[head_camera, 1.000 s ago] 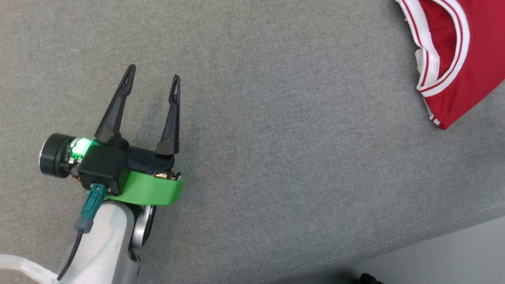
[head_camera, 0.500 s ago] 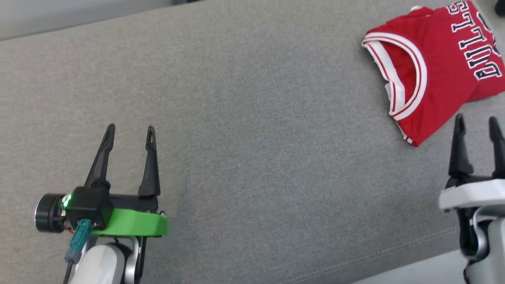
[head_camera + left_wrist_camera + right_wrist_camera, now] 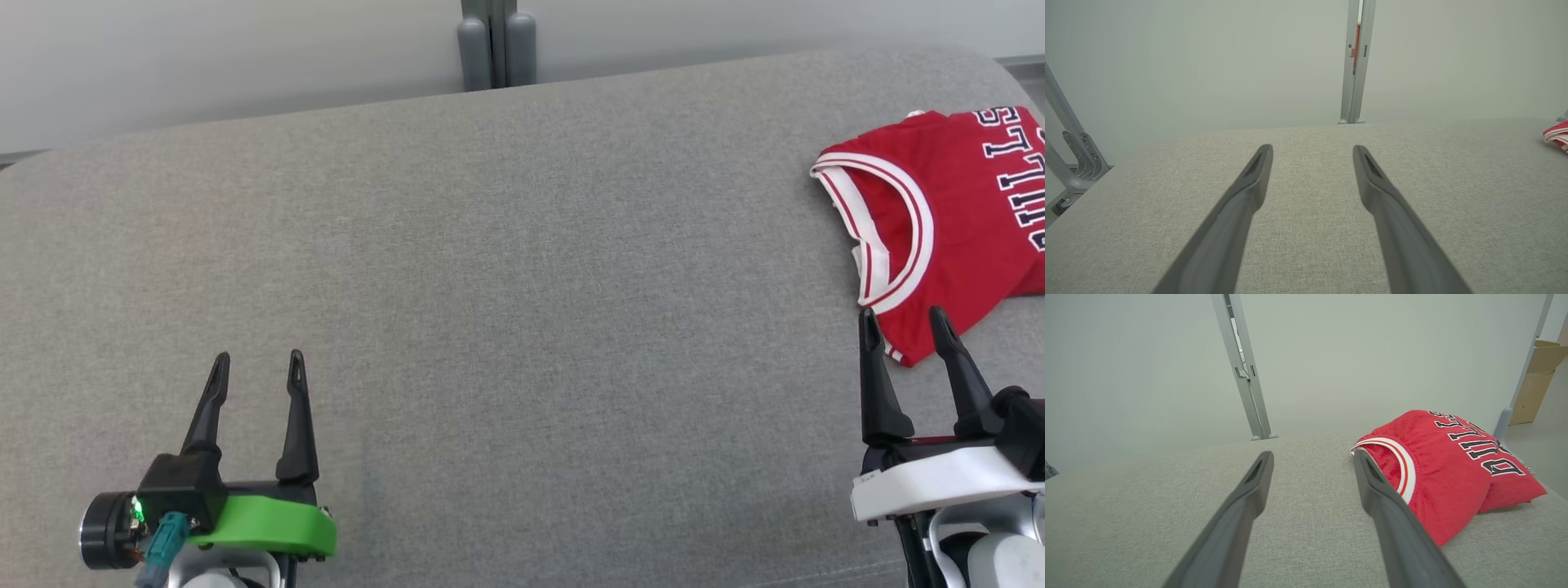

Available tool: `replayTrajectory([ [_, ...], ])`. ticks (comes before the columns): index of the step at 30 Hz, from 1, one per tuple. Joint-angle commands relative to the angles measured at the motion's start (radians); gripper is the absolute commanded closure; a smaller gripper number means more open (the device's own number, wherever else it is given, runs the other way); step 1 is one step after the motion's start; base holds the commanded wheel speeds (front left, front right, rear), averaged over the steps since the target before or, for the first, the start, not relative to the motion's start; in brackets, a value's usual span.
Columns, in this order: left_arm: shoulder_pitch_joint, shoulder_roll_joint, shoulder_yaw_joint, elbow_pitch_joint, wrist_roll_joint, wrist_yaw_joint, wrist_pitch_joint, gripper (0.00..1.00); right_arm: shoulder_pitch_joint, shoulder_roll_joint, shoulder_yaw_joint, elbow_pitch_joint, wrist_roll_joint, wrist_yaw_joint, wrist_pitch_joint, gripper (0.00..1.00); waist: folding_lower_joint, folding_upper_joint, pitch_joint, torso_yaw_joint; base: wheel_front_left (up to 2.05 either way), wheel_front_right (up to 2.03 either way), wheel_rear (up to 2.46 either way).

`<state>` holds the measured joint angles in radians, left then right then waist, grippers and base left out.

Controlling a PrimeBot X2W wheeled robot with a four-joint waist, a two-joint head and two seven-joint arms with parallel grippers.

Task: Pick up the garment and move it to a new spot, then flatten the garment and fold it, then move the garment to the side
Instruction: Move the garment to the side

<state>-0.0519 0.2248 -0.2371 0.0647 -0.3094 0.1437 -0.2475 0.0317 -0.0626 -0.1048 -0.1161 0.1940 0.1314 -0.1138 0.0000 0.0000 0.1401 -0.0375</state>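
Both spread wide and empty, left gripper [image 3: 259,357], right gripper [image 3: 900,314], red garment [image 3: 967,204] lengthwise left-to-right, neckline [image 3: 924,233] pointing left.

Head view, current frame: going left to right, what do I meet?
left gripper → grey post → red jersey
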Motion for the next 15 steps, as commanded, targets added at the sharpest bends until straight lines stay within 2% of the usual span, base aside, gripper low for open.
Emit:
replayTrajectory([
  [1,0.023,0.000,0.001,0.008,-0.009,-0.002,-0.005,0.00,0.023,0.002,0.004,-0.012,-0.007,-0.002,0.010,0.00,0.0000,0.0000,-0.059,0.047,0.00,0.00,0.00],
  [15,0.090,-0.002,-0.016,0.067,-0.029,-0.014,-0.010,0.00,0.137,0.009,0.035,-0.081,-0.032,-0.002,0.075,0.00,0.0000,0.0000,-0.136,0.041,0.00,0.00,0.00],
])
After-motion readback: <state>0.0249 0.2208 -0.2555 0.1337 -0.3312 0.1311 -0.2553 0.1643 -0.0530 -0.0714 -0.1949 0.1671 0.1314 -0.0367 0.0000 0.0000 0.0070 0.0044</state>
